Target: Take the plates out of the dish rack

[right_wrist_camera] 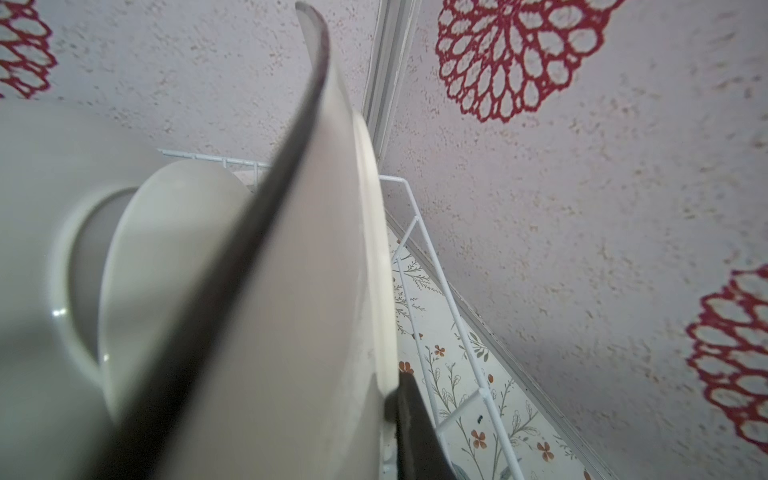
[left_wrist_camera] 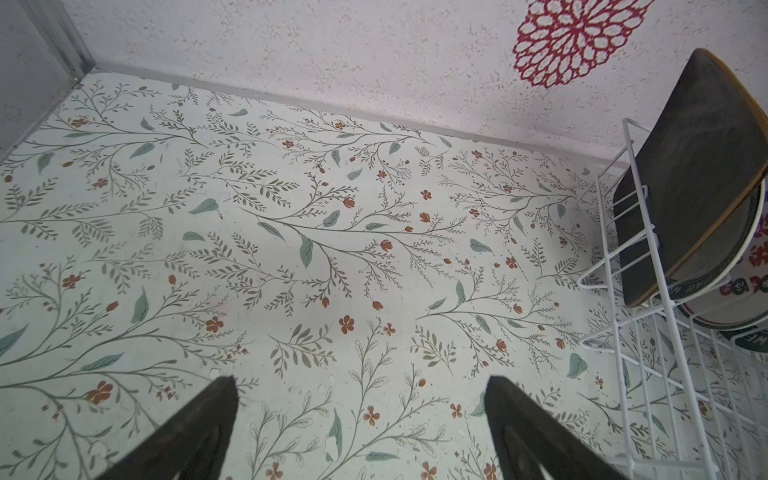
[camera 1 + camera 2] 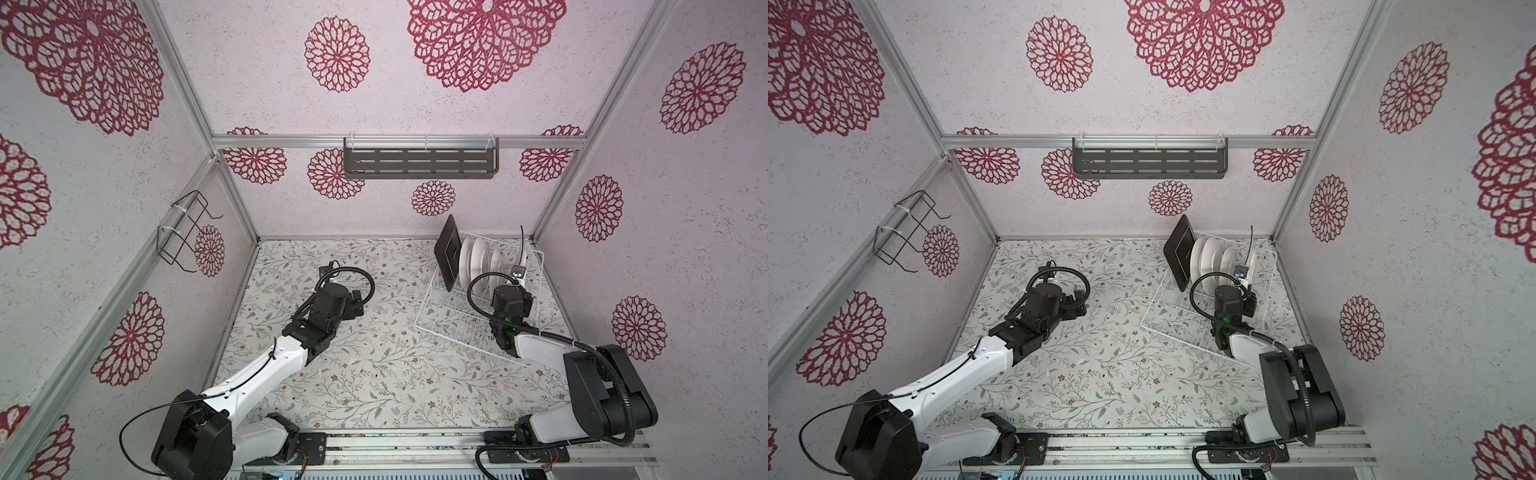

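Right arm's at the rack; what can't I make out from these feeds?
Right hand grip: in the right wrist view a white plate hides one finger; in both top views its own wrist covers it.
Round plates: overlapping in both top views, faces hidden.
Lettered rims: left wrist view, mostly behind the square black plate, cut by the frame edge, unreadable.

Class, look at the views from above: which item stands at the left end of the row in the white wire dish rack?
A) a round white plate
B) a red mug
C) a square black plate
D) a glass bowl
C: in a top view the square black plate stands on edge at the left end of the dish rack, with the round white plates to its right.
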You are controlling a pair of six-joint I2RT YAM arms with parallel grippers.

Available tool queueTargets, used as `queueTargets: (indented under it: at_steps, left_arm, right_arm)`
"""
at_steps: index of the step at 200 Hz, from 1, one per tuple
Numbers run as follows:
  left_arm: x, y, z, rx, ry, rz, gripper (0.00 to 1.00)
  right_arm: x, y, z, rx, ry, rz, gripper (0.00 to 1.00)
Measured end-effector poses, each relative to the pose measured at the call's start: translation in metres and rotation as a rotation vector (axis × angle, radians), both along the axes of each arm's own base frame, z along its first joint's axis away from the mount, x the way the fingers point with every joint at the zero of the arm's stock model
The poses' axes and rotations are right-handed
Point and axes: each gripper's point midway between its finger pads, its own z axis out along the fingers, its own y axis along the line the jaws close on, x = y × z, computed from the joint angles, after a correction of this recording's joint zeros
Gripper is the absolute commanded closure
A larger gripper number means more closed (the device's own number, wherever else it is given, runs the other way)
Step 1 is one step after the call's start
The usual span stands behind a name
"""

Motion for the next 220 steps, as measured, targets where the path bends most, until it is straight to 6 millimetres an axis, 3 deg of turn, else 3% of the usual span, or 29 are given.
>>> queueTargets:
  at_steps: [220]
  left_arm:
    - [0.0, 0.0, 0.0, -0.001, 0.0, 0.0, 0.03]
  right_arm:
    - [-0.011, -0.002, 0.004, -0.048, 0.024, 0.016, 1.0]
